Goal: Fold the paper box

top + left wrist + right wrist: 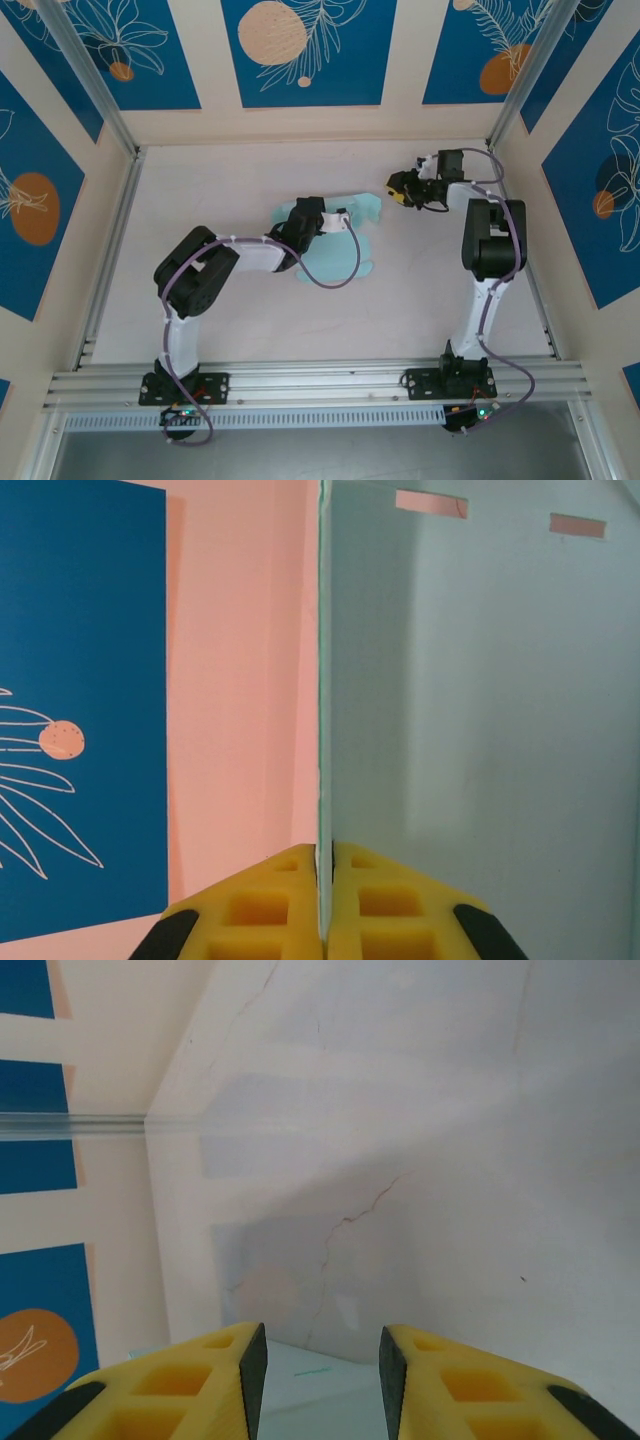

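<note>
left arm (200,275): white and black links, reaching from the near aluminium rail (320,380) toward the middle of the worktop (220,190). the left claw (323,880) is clamped on the paper box (345,245). in the left wrist view its two yellow pads (260,910) pinch the thin edge of the sheet with no gap between them.

paper box: pale light-blue thin card, a flat die-cut sheet rather than a formed box. it lies about mid-worktop, partly under the left claw. rounded, scalloped lobes show at its upper right and lower right edges. in the left wrist view one panel runs edge-on up the centre line and spreads to the right as a smooth, matt, flat face. two narrow rectangular slots are cut near its top edge.

right claw (320,1360): jaws apart, nothing between the pads. in the top view it sits just beside the upper right lobe of the sheet; contact cannot be told. in the right wrist view a sliver of pale blue card shows low in the gap. the right arm (490,240) stands folded at the right side of the worktop.

materials: the pads are yellow moulded blocks with square recesses and black corners. the worktop is pale and slightly glossy, with fine hairline cracks. the walls are cream, carrying blue panels (300,50) printed with orange discs and white line-drawn leaves.
</note>
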